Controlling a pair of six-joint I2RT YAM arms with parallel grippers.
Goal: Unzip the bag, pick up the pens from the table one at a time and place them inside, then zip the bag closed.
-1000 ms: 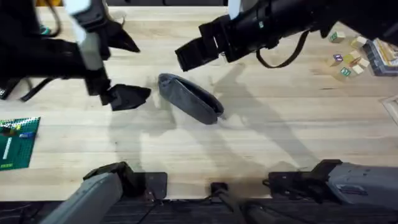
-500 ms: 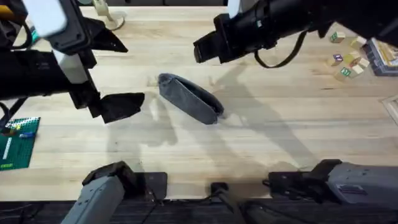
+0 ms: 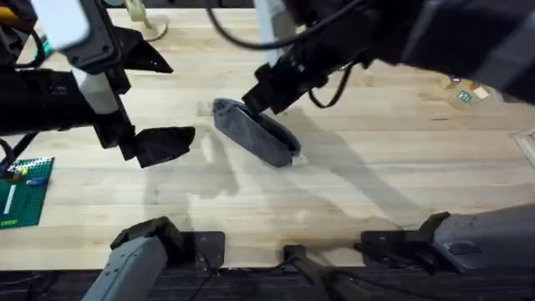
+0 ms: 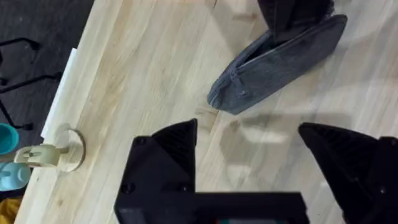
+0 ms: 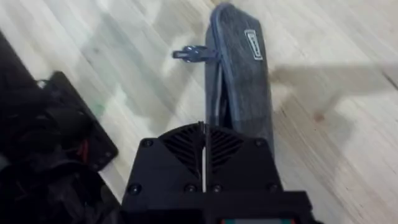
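Note:
The grey bag [image 3: 255,132] lies slanted at the middle of the table [image 3: 376,184]. In the right wrist view the bag [image 5: 239,81] stretches away from my fingers, with its zipper pull [image 5: 193,54] sticking out sideways near the far end. My right gripper [image 3: 257,94] hovers over the bag's far end, its fingers pressed together and empty [image 5: 203,127]. My left gripper [image 3: 163,144] stands open just left of the bag, its fingers spread wide [image 4: 249,134] and the bag [image 4: 280,62] lying beyond them. The pens are out of view.
A green baseplate [image 3: 25,192] lies at the table's left edge. Small wooden blocks [image 3: 464,92] sit at the far right. A wooden stand [image 3: 146,25] is at the back left, near the table edge [image 4: 59,155].
The right arm has swung left and down, from behind the bag to over its far end. The left gripper shifted slightly left and towards the front, then held still.

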